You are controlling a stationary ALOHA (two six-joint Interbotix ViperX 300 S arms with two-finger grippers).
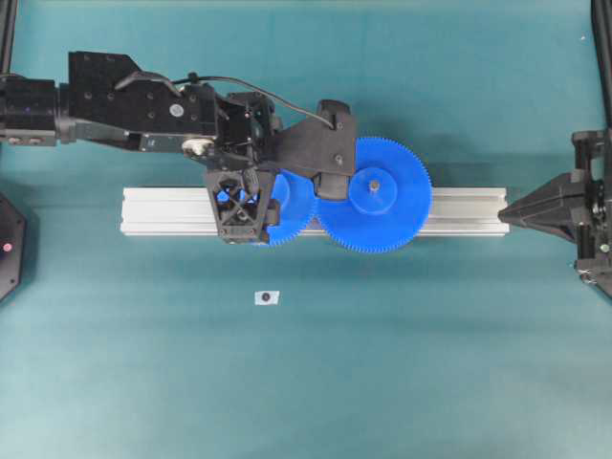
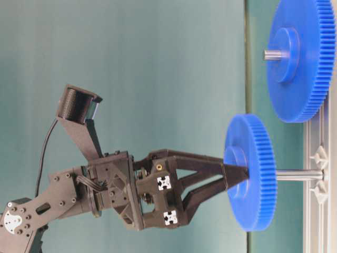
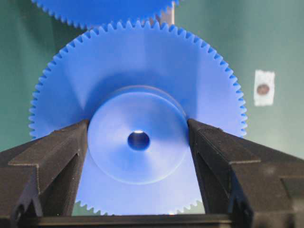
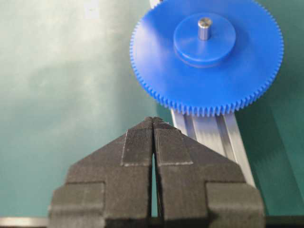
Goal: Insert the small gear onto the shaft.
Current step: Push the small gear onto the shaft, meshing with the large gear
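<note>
The small gear (image 3: 137, 71), blue with a raised hub, is held by that hub between my left gripper's (image 3: 138, 137) fingers (image 3: 61, 152). In the table-level view the small gear (image 2: 251, 171) is held at the tip of the thin grey shaft (image 2: 297, 174), which points at it from the rail side. The gear is only at the pin's tip, apart from the rail. From overhead the small gear (image 1: 292, 206) shows partly under the left gripper (image 1: 251, 206). My right gripper (image 4: 153, 118) is shut on nothing, and its tip (image 1: 504, 214) rests by the rail's right end.
A wider blue gear (image 1: 382, 196) sits on its own pin beside the small one, closer to the rail (image 2: 297, 58). The silver grooved aluminium rail (image 1: 163, 210) lies across the teal mat. A small white piece with a dark centre (image 1: 267, 297) lies in front of it.
</note>
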